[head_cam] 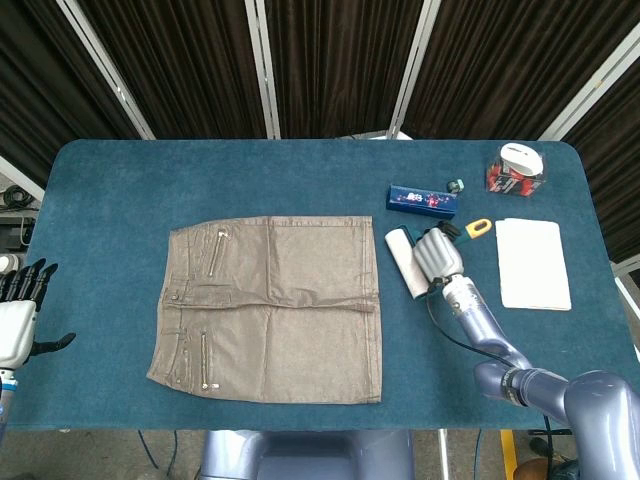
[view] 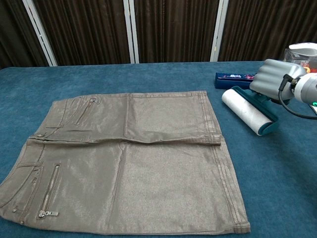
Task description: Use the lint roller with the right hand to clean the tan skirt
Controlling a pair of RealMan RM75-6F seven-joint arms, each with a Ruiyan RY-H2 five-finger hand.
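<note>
The tan skirt (head_cam: 270,305) (view: 124,158) lies flat on the blue table, zippers toward its left side. My right hand (head_cam: 437,255) (view: 272,82) grips the lint roller (head_cam: 404,262) (view: 245,111), which has a white roll, a teal frame and a yellow handle end (head_cam: 480,228). Roller and hand are off the skirt, over bare table just right of its upper right corner. My left hand (head_cam: 18,315) rests at the far left table edge, fingers apart and holding nothing; the chest view does not show it.
A dark blue box (head_cam: 422,200) (view: 235,78) lies just behind the roller. A clear jar with a white lid (head_cam: 517,168) (view: 299,57) stands at the back right. A white folded cloth (head_cam: 533,263) lies right of my right hand.
</note>
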